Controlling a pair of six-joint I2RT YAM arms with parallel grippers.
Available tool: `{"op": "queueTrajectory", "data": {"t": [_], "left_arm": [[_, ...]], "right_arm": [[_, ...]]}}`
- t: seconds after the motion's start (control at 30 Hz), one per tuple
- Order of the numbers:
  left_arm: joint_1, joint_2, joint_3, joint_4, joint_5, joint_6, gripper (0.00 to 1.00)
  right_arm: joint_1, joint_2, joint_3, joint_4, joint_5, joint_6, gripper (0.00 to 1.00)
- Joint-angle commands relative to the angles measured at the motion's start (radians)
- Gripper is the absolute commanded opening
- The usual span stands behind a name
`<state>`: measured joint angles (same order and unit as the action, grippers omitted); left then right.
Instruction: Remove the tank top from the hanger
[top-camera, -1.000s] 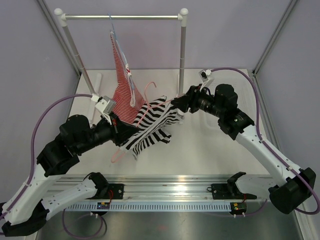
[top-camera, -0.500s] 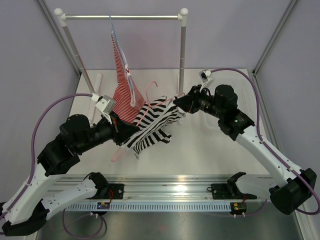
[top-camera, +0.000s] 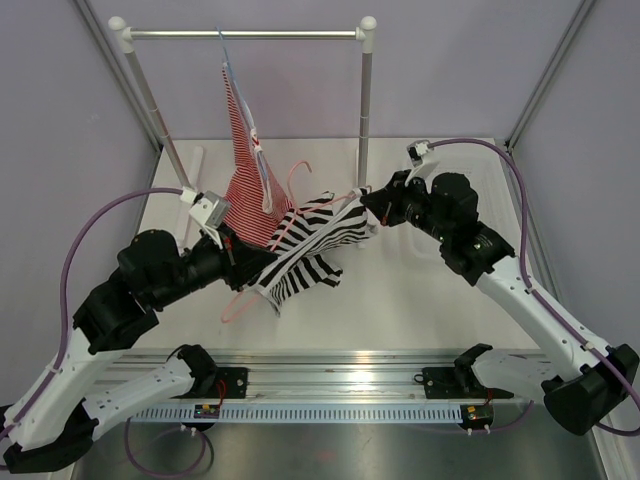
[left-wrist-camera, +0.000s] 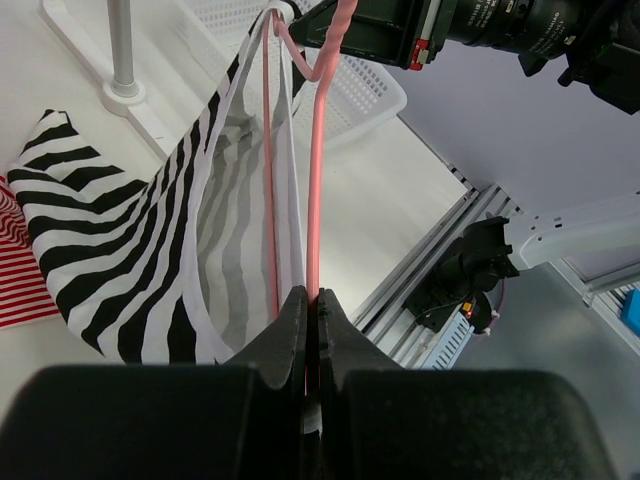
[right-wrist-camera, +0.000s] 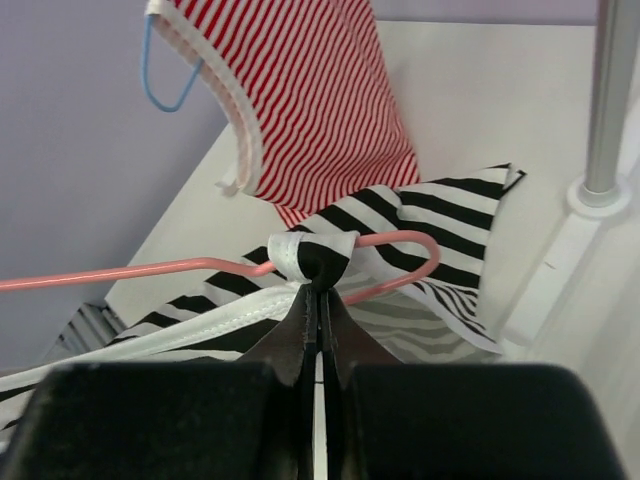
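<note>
Right claw (right-wrist-camera: 318, 290) has closed onto the tank top (top-camera: 305, 255); left claw (left-wrist-camera: 312, 300) pinches the hanger (left-wrist-camera: 316, 180).

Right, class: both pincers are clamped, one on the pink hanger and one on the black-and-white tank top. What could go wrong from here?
1. The right pincer grips the tank top by its strap, which wraps the hanger wire; pulling may drag the whole hanger along.
2. The left pincer holds only thin wire, so it might slip or twist.
3. The red-striped top hangs close by and could snag.
</note>
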<state>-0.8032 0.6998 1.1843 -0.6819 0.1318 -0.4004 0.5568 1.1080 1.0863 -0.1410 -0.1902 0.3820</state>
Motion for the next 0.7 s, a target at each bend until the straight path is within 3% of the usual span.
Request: {"op": "queueTrajectory", "data": {"t": [0.0,0.43,0.67], "left_arm": [[-0.004,-0.034,0.008,0.033,-0.012,0.029,0.00],[-0.004,-0.083,-0.043,0.032,-0.024,0.044,0.00],[-0.004,-0.114,-0.057,0.047,-0.073,0.035,0.00]], "right_arm": [[0.005,-0.010,0.043,-0.025,0.165,-0.067,0.00],[0.005,0.058,0.136,-0.092,0.412,-0.106,0.00],[0.005,0.118,0.155,-0.154,0.436,-0.101,0.00]]}}
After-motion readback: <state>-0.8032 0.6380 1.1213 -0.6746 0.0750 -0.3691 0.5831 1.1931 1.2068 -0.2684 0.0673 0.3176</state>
